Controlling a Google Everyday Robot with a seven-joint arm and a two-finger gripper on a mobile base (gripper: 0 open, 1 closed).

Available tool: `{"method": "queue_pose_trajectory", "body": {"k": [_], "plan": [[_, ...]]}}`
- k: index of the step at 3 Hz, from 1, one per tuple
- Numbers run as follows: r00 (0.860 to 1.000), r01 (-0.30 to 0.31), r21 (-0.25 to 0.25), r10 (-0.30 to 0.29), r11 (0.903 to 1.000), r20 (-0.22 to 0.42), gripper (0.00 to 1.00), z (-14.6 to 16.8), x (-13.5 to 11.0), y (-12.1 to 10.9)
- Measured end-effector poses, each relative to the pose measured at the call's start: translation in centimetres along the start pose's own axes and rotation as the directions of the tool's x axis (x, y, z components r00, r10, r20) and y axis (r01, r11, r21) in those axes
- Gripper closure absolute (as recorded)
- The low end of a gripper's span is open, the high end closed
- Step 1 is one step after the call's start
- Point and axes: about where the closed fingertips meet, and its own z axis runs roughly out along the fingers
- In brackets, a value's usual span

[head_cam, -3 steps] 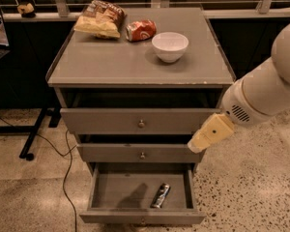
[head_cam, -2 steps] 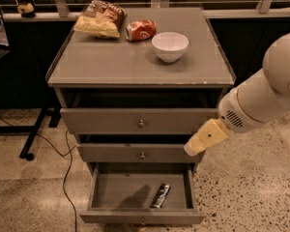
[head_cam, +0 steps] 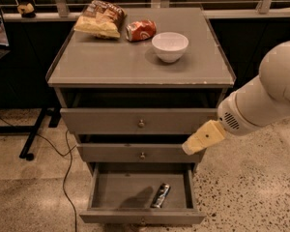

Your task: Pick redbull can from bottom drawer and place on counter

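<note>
The redbull can (head_cam: 160, 195) lies on its side on the floor of the bottom drawer (head_cam: 117, 191), right of the middle. That drawer is pulled open. My gripper (head_cam: 191, 148) hangs at the end of the white arm at the cabinet's right front corner, level with the middle drawer. It is above and to the right of the can and touches nothing. The counter (head_cam: 130, 64) is the grey top of the cabinet.
On the counter are a chip bag (head_cam: 99, 19), a red-orange soda can (head_cam: 140, 30) on its side and a white bowl (head_cam: 169, 46). The top drawer (head_cam: 141, 121) and middle drawer (head_cam: 142, 153) stand slightly out. A cable (head_cam: 65, 178) runs over the floor at left.
My gripper and arm have moved a little left and down, closer to the cabinet's right front. The can and the drawers have not moved.
</note>
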Motion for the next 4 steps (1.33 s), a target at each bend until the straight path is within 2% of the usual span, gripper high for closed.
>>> {"method": "queue_pose_trajectory", "body": {"k": [1, 3, 4], "plan": [[0.989, -0.150, 0.037, 0.151, 0.9879, -0.008, 0.00, 3.8, 2.1, -0.7], [0.953, -0.281, 0.131, 0.292, 0.9507, -0.075, 0.00, 11.1, 4.8, -0.8], [0.903, -0.401, 0.116, 0.414, 0.9087, -0.118, 0.00, 13.8, 5.8, -0.9]]}}
